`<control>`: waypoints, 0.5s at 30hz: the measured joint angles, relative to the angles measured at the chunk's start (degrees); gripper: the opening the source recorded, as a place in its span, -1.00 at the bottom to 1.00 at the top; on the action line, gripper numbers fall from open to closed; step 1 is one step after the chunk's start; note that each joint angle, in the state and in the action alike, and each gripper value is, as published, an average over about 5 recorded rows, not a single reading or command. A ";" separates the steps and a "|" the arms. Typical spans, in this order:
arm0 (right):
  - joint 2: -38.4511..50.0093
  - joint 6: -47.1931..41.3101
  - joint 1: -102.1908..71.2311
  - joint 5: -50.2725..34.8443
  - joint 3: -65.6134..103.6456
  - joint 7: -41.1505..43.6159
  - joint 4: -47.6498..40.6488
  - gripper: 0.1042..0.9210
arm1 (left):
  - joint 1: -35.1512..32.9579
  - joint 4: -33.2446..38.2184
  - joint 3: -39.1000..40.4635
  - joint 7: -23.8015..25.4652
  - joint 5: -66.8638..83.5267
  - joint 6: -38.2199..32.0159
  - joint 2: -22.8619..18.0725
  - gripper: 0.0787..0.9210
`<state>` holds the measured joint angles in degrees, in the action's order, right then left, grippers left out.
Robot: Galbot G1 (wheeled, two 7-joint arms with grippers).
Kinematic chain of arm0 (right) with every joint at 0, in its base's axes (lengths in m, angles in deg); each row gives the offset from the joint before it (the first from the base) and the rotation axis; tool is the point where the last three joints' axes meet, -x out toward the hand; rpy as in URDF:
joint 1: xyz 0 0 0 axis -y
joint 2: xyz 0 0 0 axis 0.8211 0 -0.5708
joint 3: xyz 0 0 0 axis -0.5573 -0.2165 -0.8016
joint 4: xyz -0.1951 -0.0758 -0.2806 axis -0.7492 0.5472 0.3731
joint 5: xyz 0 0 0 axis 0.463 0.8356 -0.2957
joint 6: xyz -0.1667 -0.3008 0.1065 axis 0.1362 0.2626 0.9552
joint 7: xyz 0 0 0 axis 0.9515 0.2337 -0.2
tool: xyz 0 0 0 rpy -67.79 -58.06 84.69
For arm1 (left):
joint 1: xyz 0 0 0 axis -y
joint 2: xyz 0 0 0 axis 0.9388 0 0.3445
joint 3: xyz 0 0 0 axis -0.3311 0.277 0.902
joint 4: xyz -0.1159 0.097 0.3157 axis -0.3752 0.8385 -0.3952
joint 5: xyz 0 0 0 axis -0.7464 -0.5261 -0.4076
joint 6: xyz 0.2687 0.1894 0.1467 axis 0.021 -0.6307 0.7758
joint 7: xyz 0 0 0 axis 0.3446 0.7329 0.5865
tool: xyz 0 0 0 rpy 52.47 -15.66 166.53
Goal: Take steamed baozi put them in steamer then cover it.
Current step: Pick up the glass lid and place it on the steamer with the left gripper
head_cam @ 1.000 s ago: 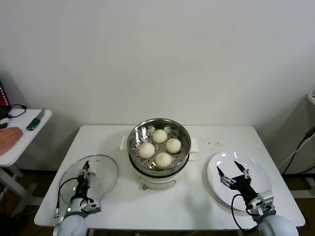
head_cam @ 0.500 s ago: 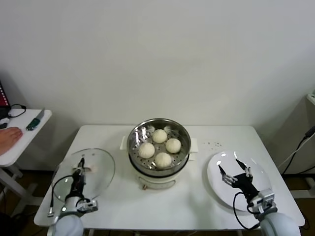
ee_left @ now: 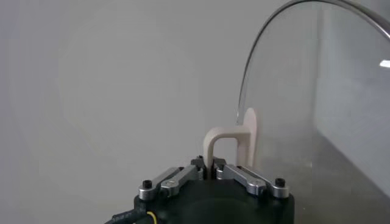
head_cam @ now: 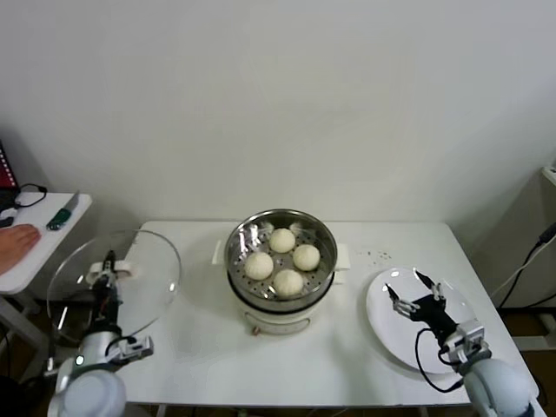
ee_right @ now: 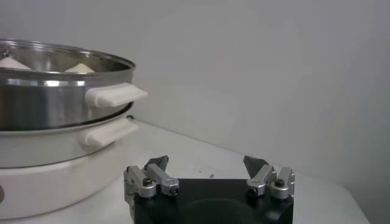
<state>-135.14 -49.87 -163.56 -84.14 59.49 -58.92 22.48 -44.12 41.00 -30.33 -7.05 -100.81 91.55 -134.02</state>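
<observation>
left gripper [head_cam: 108, 263] clamps the cover [head_cam: 130, 282] handle, lifted left of the steamer [head_cam: 281, 261]; right gripper [head_cam: 420, 296] open.

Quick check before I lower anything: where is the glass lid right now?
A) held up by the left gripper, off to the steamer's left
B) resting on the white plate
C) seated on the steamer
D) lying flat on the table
A: the left gripper is shut on the handle of the cover, tilted clear of the table, left of the steamer, which stands uncovered.

Bright even light, soft shadows, sharp
</observation>
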 measured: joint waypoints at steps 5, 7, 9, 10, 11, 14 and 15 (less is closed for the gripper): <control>1.37 -0.54 1.99 0.19 -1.03 0.70 -1.12 0.76 | 1.35 4.05 2.36 2.47 1.03 3.90 4.79 -0.83; 1.70 -0.71 2.81 0.21 -1.45 0.86 -1.61 0.76 | 2.66 5.06 3.91 3.66 1.41 5.37 6.58 -0.83; 1.86 -0.78 3.61 0.25 -1.87 1.00 -2.10 0.76 | 4.48 5.77 5.91 5.01 1.62 6.83 7.95 -0.83; 1.90 -0.80 4.01 0.30 -2.09 1.05 -2.35 0.76 | 5.62 6.03 7.10 5.80 1.62 7.55 8.45 -0.83; 1.91 -0.81 4.39 0.35 -2.30 1.09 -2.60 0.76 | 6.88 6.23 8.39 6.68 1.53 8.21 8.82 -0.83; 1.79 -0.85 5.46 0.54 -2.97 1.17 -3.37 0.76 | 11.18 6.51 12.60 9.87 0.56 9.85 9.27 -0.83; 1.71 -0.85 5.75 0.62 -3.15 1.19 -3.61 0.76 | 12.74 6.51 14.05 11.09 0.00 10.31 9.17 -0.83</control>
<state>-133.43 -50.73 -157.81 -83.53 56.34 -57.72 18.87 -31.38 47.52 -16.28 4.04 -100.81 101.86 -124.85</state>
